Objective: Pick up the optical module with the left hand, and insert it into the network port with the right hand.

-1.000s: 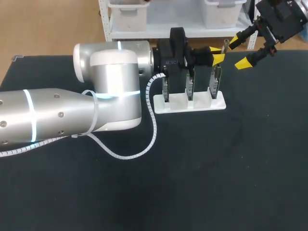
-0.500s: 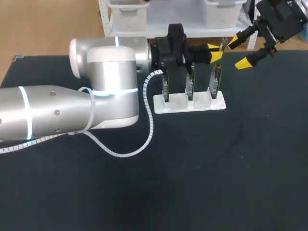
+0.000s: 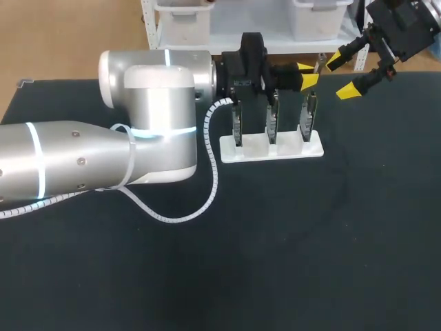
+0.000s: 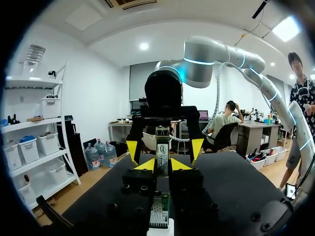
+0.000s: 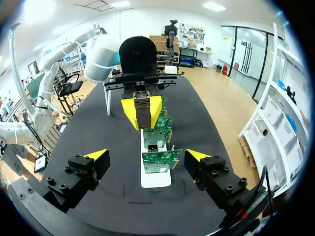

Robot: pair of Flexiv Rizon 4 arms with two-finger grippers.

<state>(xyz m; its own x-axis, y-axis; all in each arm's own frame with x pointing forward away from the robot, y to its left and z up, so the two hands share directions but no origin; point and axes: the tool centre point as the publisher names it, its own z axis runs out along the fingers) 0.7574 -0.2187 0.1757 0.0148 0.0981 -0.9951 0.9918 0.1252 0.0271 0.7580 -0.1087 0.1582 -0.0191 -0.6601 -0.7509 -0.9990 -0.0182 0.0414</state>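
The optical module (image 3: 321,65), a slim metal bar, is held in my left gripper (image 3: 307,74), which is shut on it above the right end of the board stand (image 3: 289,149). In the left wrist view the module (image 4: 161,151) stands between the yellow tips of that gripper (image 4: 163,164), above a green board (image 4: 158,214). My right gripper (image 3: 340,74) hangs open just right of the module, facing it. In the right wrist view its tips (image 5: 146,156) stand wide either side of the nearest board (image 5: 161,161) and its metal network port (image 5: 152,147). Beyond them the left gripper (image 5: 142,110) holds the module (image 5: 143,115).
A white stand carries three upright green circuit boards (image 3: 272,117) near the table's far edge. My left arm's thick silver links (image 3: 158,124) and its white spiral cable (image 3: 213,179) lie over the table's left half. Dark tabletop (image 3: 310,241) spreads in front.
My left arm has drawn back slightly to the left and its gripper has risen a little with the module. The right gripper has kept still.
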